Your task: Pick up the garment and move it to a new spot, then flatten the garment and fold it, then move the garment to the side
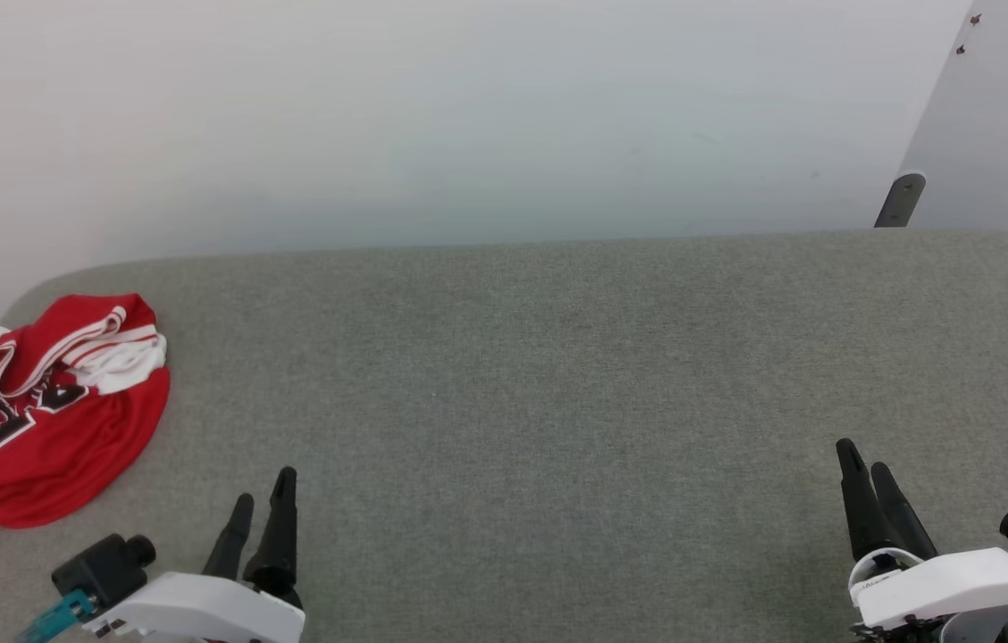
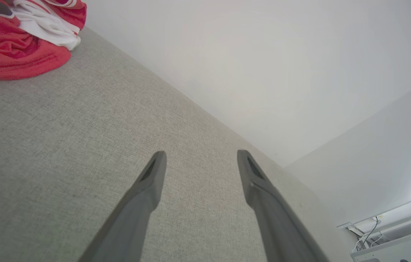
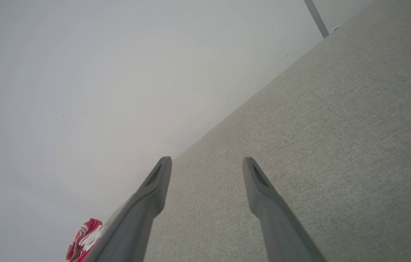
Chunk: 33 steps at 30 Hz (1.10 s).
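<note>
red garment (image 1: 48, 411): crumpled heap at the far-left end of the grey table (image 1: 557, 357), with black lettering and striped trim on top and white cloth bunched at its right.
step: first pick-up, judged not yet begun. best to bite a thick fold at the heap's near edge, deep enough to lift the whole bundle rather than one thin layer.
left gripper (image 1: 265, 487): well above the table, near the heap's right side but apart from it. fingers spread, empty, pointing away.
right gripper (image 1: 862, 455): well apart at the right end. fingers spread, empty.
</note>
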{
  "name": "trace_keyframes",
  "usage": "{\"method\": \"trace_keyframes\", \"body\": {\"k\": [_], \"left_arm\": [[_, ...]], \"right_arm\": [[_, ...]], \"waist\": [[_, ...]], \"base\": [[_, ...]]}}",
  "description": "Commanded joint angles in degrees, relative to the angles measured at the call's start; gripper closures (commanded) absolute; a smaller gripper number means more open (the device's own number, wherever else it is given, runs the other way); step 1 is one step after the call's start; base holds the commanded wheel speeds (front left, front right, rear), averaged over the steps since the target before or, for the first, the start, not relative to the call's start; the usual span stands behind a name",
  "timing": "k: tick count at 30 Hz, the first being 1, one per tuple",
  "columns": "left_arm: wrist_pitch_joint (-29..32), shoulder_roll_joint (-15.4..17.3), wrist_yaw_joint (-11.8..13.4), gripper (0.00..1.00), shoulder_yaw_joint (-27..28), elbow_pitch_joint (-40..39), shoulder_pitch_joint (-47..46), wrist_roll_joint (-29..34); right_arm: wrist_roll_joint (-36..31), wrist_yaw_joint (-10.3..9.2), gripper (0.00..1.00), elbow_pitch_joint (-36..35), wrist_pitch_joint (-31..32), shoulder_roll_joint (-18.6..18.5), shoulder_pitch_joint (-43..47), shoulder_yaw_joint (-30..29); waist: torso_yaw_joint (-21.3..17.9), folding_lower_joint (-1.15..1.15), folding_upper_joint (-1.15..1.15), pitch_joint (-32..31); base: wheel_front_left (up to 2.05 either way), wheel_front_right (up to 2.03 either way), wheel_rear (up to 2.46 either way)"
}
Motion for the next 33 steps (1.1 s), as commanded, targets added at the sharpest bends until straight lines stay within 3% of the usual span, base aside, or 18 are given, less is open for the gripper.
{"method": "trace_keyframes", "body": {"k": [1,14,33], "left_arm": [[-0.7,0.6,0.7,0.00,-0.3,-0.8,-1.2,2.3],[-2.7,2.3,2.1,0.00,-1.7,-1.5,-0.3,12.8],[-5.3,2.7,1.9,0.00,-1.0,-3.0,0.9,23.3]], "right_arm": [[-2.6,0.04,0.00,-0.9,0.0,0.0,-1.3,-0.1],[-14.2,0.04,0.00,-1.1,0.5,0.3,-1.3,-1.5],[-23.9,0.04,0.00,-2.6,-0.3,0.3,-1.1,-0.8]], "waist": [[0.0,0.00,0.00,-0.1],[-0.1,0.00,0.00,-0.4],[-0.1,0.00,0.00,-0.8]], "base": [[0.00,0.00,0.00],[0.00,0.00,0.00],[0.00,0.00,0.00]]}}
